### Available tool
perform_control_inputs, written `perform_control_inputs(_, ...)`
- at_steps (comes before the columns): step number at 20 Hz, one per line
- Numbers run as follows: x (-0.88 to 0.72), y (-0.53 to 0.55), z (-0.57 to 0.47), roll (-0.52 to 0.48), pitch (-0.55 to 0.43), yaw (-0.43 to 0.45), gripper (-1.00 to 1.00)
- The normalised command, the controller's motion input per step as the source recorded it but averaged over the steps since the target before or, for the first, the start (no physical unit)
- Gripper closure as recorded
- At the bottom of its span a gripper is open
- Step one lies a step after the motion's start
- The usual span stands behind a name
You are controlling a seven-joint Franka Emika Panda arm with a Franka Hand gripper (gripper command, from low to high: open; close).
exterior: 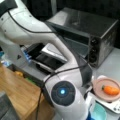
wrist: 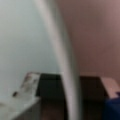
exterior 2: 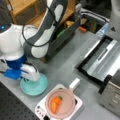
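The hand (exterior 2: 25, 75) sits low over the teal plate (exterior 2: 35, 86), which lies near the tabletop (exterior 2: 62, 67) edge at a front view's bottom left; whether it touches the plate I cannot tell. I also cannot tell whether the hand is wide or narrow, since its fingers are hidden behind the blue and white wrist. The plate looks bare where it shows. A carrot (exterior 2: 55, 103) lies in the pink pan (exterior 2: 62, 110) on a small white cooker (exterior 2: 41, 108), just beside the plate, and seems untouched. In both front views a toaster oven (exterior: 82, 32) stands with its door (exterior 2: 100, 60) dropped open. The arm (exterior: 62, 92) folds steeply, elbow high, forearm coming down to the plate. The wrist view shows a pale rim close up.
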Motion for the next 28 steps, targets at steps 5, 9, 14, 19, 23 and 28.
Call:
perform_control_inputs(5, -0.02, -0.13, 0.19, 0.259, 0.038, 0.017, 1.00)
perform_control_inputs(9, -0.02, -0.02, 0.19, 0.224, 0.035, -0.008, 1.00)
perform_control_inputs(14, -0.08, 0.04, 0.19, 0.202, 0.035, -0.081, 1.00)
perform_control_inputs(19, -0.16, 0.07, 0.17, 0.160, 0.041, -0.168, 1.00)
perform_control_inputs(23, -0.29, 0.08, 0.25, 0.111, 0.033, -0.185, 1.00)
perform_control_inputs(28, -0.35, 0.21, 0.23, 0.087, -0.008, -0.221, 1.00)
